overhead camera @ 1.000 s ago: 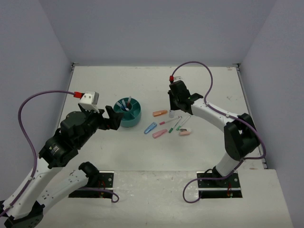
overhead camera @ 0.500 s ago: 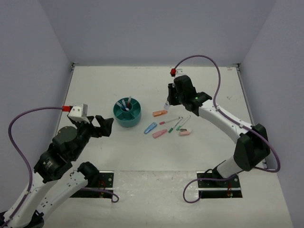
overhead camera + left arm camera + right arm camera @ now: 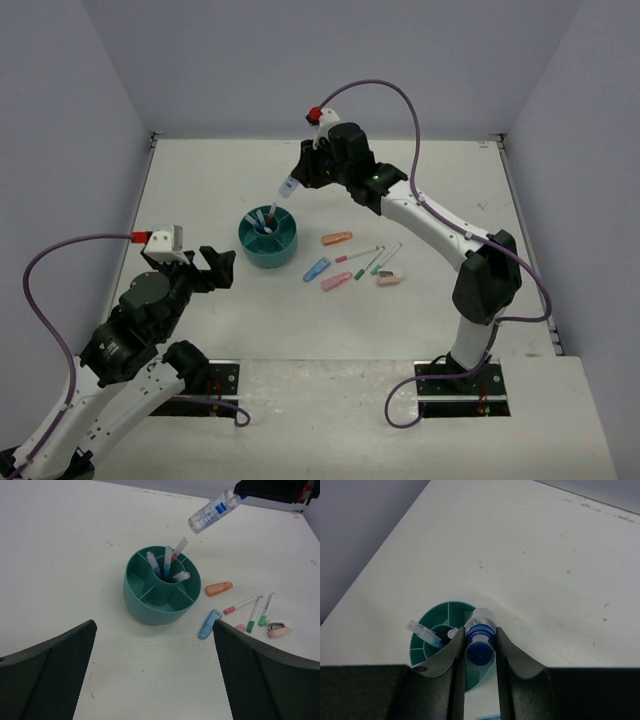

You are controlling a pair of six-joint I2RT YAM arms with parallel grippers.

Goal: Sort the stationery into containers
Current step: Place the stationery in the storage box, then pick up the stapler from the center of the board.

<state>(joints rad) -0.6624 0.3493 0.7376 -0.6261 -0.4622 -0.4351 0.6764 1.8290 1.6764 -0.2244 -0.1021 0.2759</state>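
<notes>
My right gripper [image 3: 299, 179] is clamped on the small clear bottle [image 3: 287, 187] at its blue-capped end. The right wrist view shows the cap [image 3: 480, 651] pinched between both fingers [image 3: 456, 656]. The bottle hangs tilted in the air, clear body pointing down toward the teal organizer [image 3: 287, 250], touching nothing but my jaws. From the left wrist view the bottle [image 3: 212, 513] sits above the far side of the organizer [image 3: 149, 611]. From the right wrist view the organizer rim [image 3: 426, 625] lies right under it. The central cup holds several pens [image 3: 168, 561], standing and leaning. The ring compartments I can see look bare, though the far ones are partly hidden. My left gripper [image 3: 212, 264] is wide apart, holding nothing, well above the table off to the left of the organizer and not touching it; both fingers [image 3: 50, 675] frame the organizer in its own wrist view. The rest of the stationery lies on the white table [image 3: 200, 190] to the right of the organizer: an orange marker [image 3: 337, 238], a light-blue marker [image 3: 316, 269], a pink marker [image 3: 336, 281], a pink-tipped white pen [image 3: 356, 255], two green-tipped pens [image 3: 376, 262] close together, and a small pink item [image 3: 389, 280]. None of them touch the organizer.
</notes>
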